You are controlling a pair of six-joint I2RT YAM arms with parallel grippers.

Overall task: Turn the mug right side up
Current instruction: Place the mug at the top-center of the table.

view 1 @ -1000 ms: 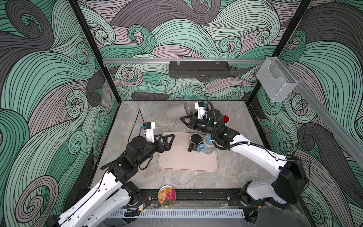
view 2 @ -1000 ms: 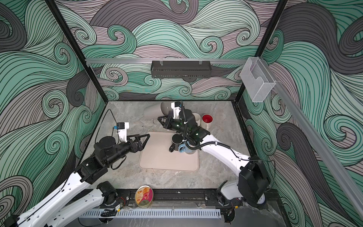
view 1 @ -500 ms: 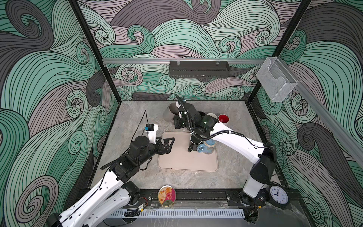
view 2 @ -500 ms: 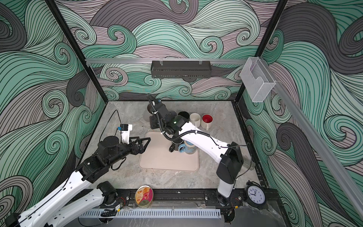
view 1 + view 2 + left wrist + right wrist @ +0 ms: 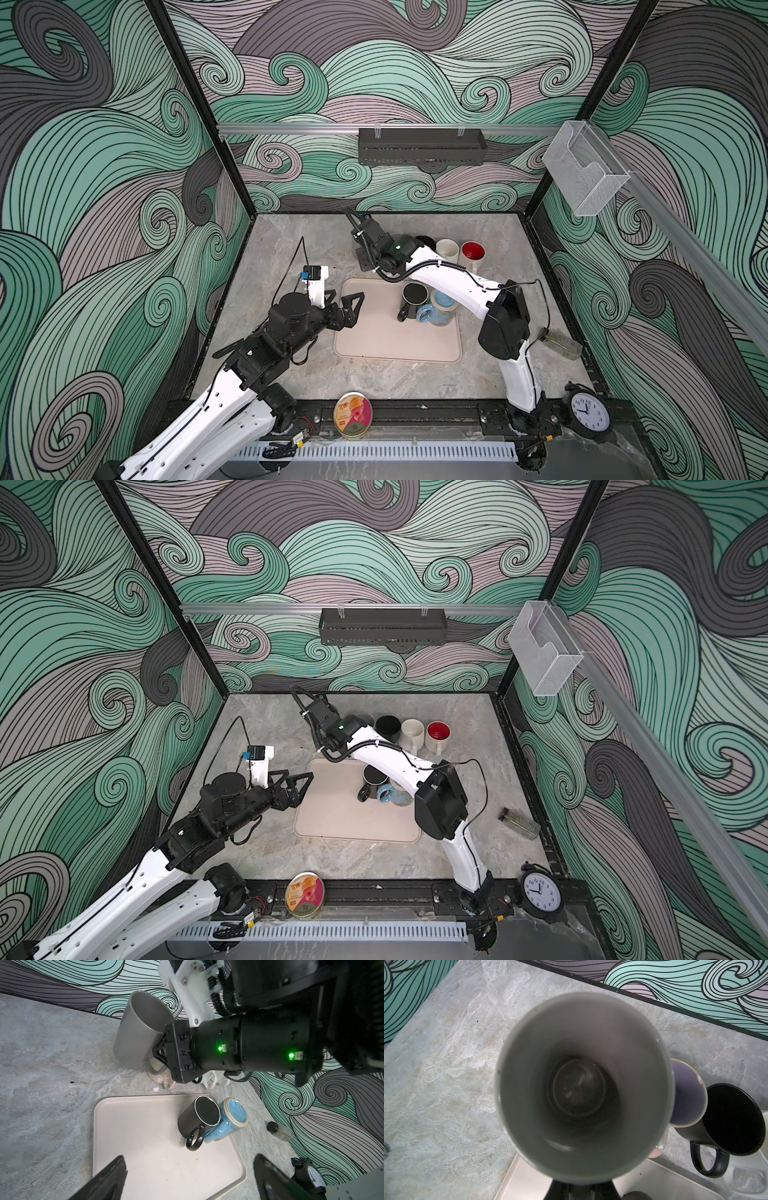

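Observation:
My right gripper (image 5: 159, 1052) is shut on the grey mug (image 5: 141, 1030) at its handle side. The mug is mouth up and slightly tilted, with its base close to the tabletop beyond the tray's far left corner. The right wrist view looks straight down into the mug's empty inside (image 5: 581, 1088). In both top views the right wrist (image 5: 380, 249) covers the mug. My left gripper (image 5: 349, 305) hovers open over the near left edge of the beige tray (image 5: 374, 345), holding nothing, with its fingers (image 5: 116, 1172) spread wide.
A black mug (image 5: 199, 1120) and a bottom-up blue mug (image 5: 232, 1120) stand together on the tray. Lilac (image 5: 687, 1095), black (image 5: 388, 727), white (image 5: 412, 730) and red (image 5: 438, 732) mugs line the back. A jar (image 5: 559, 343), clock (image 5: 588, 417) and tin (image 5: 353, 413) lie nearer.
The right arm took the grey mug, which lay on its side, and turned it mouth up while swinging toward the back left. The left gripper drew back a little.

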